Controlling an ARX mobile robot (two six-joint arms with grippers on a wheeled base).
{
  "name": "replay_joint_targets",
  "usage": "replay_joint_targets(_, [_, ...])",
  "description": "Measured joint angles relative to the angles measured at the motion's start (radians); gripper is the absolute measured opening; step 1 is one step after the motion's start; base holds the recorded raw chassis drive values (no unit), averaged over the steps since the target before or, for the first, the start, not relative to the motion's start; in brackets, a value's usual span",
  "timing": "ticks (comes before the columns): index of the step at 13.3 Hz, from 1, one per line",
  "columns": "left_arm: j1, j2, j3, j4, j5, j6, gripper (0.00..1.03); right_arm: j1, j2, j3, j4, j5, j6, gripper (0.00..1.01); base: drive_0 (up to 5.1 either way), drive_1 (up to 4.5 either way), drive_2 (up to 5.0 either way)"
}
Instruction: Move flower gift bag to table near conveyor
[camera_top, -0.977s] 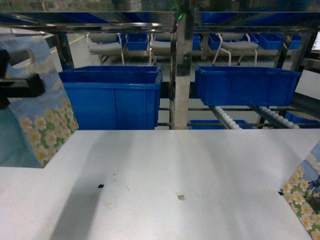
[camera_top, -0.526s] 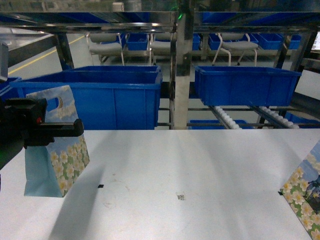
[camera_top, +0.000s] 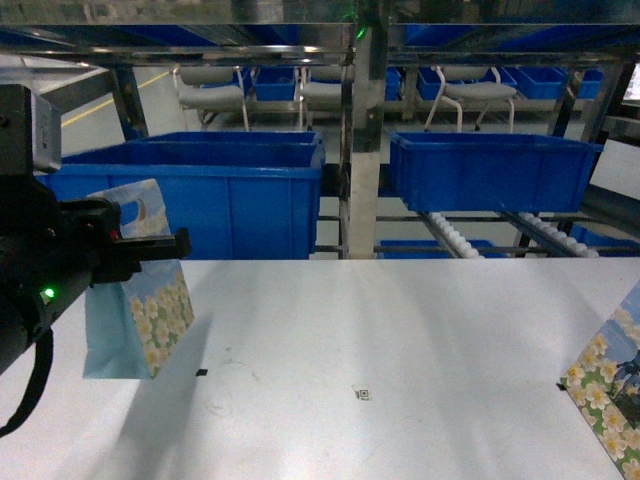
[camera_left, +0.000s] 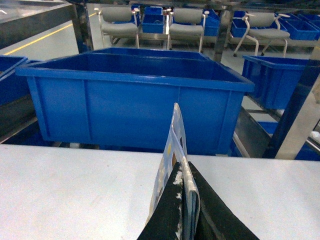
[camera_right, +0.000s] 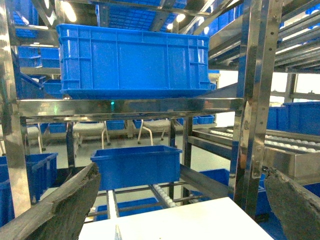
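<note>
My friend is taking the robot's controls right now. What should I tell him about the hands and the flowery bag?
Left gripper: shut on the flower gift bag, pinching its top edge.
Right gripper: open, holding nothing, facing the rack.
The bag hangs at the left of the table; whether its bottom touches the top cannot be told.
A second flowered bag stands at the table's right edge.
The conveyor lies behind the table.
Left to do: set the bag down, let go.

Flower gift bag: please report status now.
Left gripper shut on flower gift bag, over table. Right gripper open, empty. Nothing in the way.
</note>
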Motion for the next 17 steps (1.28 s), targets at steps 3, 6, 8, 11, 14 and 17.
replay_joint_targets(3, [-0.027,0.036,0.011,0.0,-0.018,-0.029,0.02,0.0,0.0,0.0,0.0,0.0,0.0,0.98,0.0,0.0,0.0])
replay_joint_targets(6, [-0.05,0.079,0.016,-0.002,-0.037,-0.036,0.02,0.0,0.0,0.0,0.0,0.0,0.0,0.98,0.0,0.0,0.0])
replay_joint_targets(8, [-0.07,0.08,0.016,-0.002,-0.036,-0.036,0.02,0.0,0.0,0.0,0.0,0.0,0.0,0.98,0.0,0.0,0.0])
replay_joint_targets(11, [-0.102,0.057,-0.022,-0.001,-0.051,-0.028,0.02,0.0,0.0,0.0,0.0,0.0,0.0,0.98,0.0,0.0,0.0])
replay_joint_targets(14, [-0.117,0.046,-0.058,0.006,-0.062,-0.028,0.02,0.0,0.0,0.0,0.0,0.0,0.0,0.98,0.0,0.0,0.0])
replay_joint_targets(17, [-0.14,0.034,-0.078,0.007,-0.078,-0.027,0.02,0.0,0.0,0.0,0.0,0.0,0.0,0.98,0.0,0.0,0.0])
